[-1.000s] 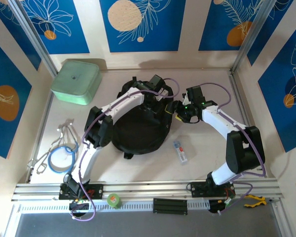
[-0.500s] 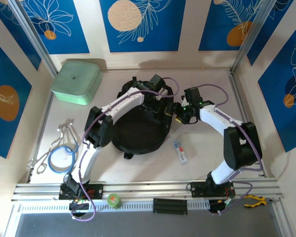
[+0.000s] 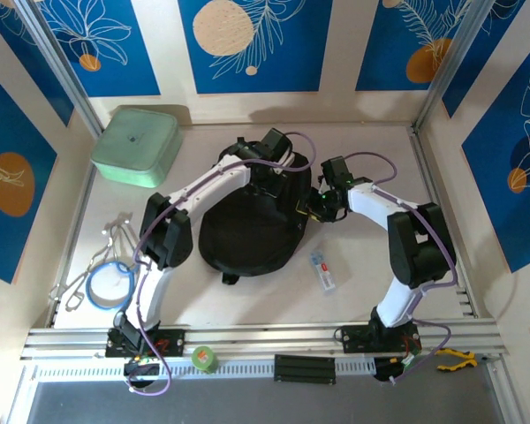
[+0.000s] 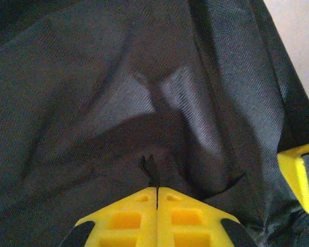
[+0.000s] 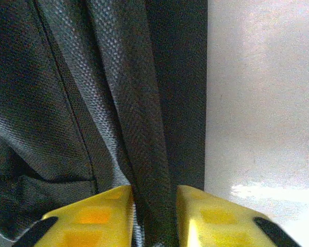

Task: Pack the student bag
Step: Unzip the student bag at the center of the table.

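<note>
left gripper pinches a fold of the black bag; right gripper is closing on its edge. such thin holds may slip if pulled apart.

Robot laboratory work cell. A pale tabletop is boxed in behind and to either side of the jaws by blue wall panels printed with leaves and discs. Nearward of the jaws, the left arm and right arm are bolted to an aluminium rail.
</note>
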Robot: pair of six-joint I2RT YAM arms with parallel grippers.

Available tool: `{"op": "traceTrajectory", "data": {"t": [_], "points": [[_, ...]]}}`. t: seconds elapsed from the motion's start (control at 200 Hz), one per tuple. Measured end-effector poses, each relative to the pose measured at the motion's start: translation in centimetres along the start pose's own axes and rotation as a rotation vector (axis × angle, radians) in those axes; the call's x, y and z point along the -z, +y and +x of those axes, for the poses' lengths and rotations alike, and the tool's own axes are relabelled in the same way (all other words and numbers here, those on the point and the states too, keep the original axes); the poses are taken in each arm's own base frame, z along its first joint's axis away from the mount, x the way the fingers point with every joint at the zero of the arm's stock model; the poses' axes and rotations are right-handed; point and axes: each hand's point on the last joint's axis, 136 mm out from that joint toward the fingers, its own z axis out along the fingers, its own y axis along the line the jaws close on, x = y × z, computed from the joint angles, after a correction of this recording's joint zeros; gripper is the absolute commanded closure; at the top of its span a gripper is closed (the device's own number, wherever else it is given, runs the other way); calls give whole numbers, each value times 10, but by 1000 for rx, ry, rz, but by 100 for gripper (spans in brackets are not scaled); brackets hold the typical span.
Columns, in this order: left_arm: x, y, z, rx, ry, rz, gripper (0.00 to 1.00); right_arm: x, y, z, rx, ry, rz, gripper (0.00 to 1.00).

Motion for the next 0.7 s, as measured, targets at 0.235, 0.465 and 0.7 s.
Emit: {"op": "traceTrajectory", "data": {"t": [0.235, 0.465, 0.7], "points": [[-10, 20, 9, 5, 14, -101, 100, 0, 3, -3, 16, -9, 0, 100], [-15, 65, 27, 9, 57, -255, 100, 3, 1, -12, 51, -38, 46, 100], [7, 131, 54, 104, 85, -388, 100, 2, -2, -31, 102, -70, 117, 100]]}}
